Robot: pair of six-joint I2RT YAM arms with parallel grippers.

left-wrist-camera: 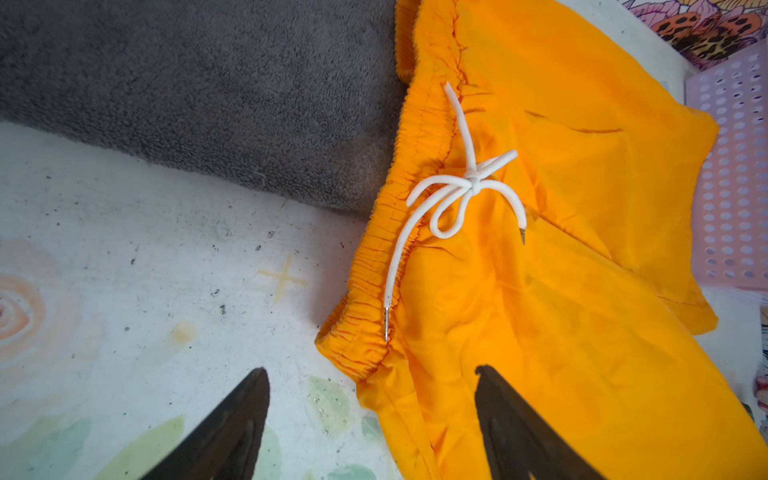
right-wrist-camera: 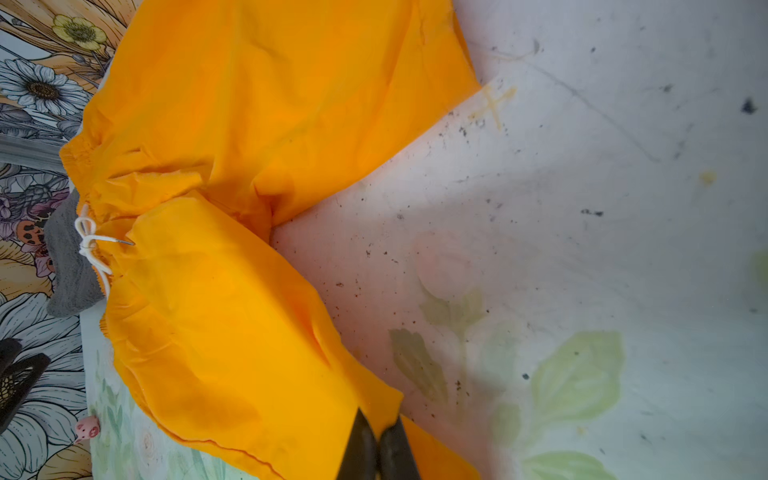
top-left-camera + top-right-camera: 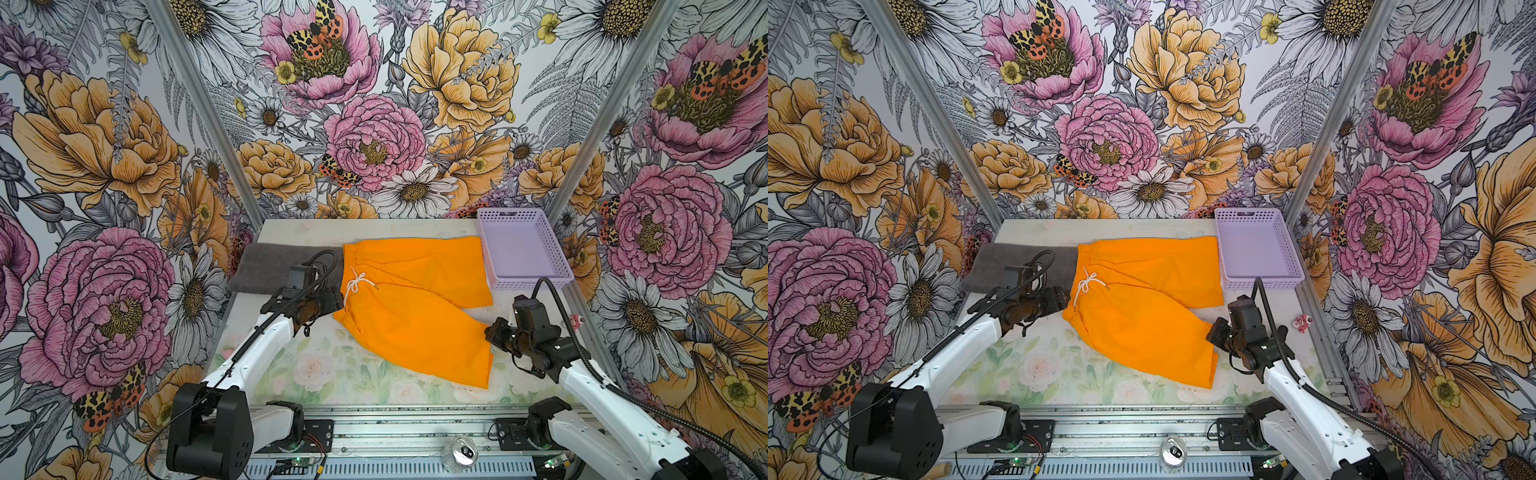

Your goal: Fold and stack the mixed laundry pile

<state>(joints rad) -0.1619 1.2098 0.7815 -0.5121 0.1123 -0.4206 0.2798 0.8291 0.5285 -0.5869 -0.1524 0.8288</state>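
As the right hand (image 2: 379, 415) pinches their hem, left hand (image 1: 370, 369) agape, the shorts (image 3: 415, 324) run crosswise, waistband left.

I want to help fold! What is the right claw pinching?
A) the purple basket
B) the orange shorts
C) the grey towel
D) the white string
B: in the right wrist view the right gripper is shut on the edge of a leg of the shorts.
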